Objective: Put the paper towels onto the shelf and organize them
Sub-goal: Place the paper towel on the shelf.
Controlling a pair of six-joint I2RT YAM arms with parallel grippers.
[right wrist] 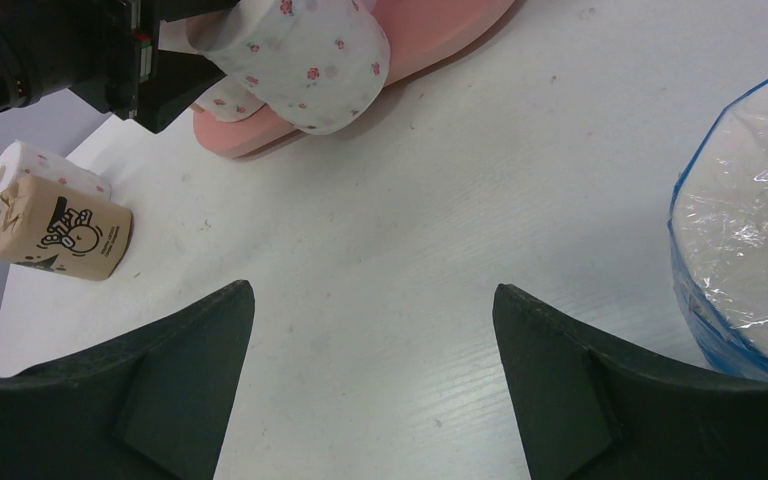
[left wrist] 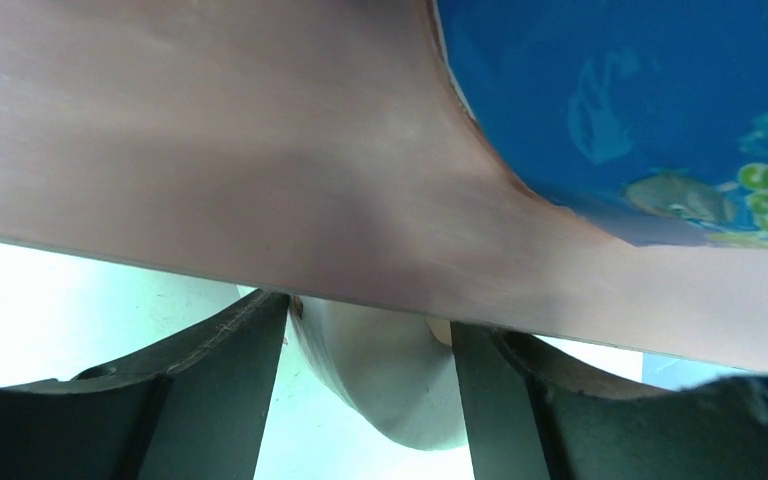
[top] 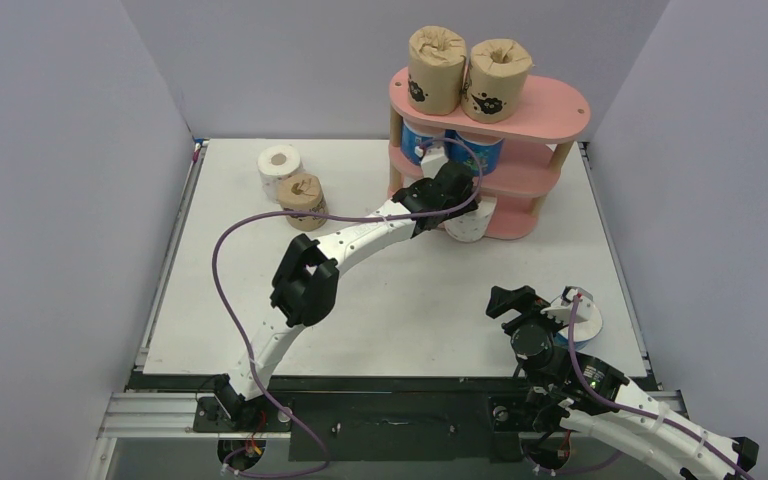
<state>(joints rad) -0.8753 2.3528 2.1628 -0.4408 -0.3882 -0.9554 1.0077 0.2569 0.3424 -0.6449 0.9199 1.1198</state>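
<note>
Left gripper [left wrist: 370, 325] at the bottom tier of the pink shelf [top: 550, 110], fingers flanking a dotted roll [right wrist: 310, 60].
Whether they clamp it is unclear; right gripper [right wrist: 372, 290] has its fingers spread wide beside a blue roll [right wrist: 750, 250].

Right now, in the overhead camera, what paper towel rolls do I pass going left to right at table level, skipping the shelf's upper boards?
white roll → brown roll → dotted white roll poking out at the bottom of the shelf → blue roll near the right edge.
</note>
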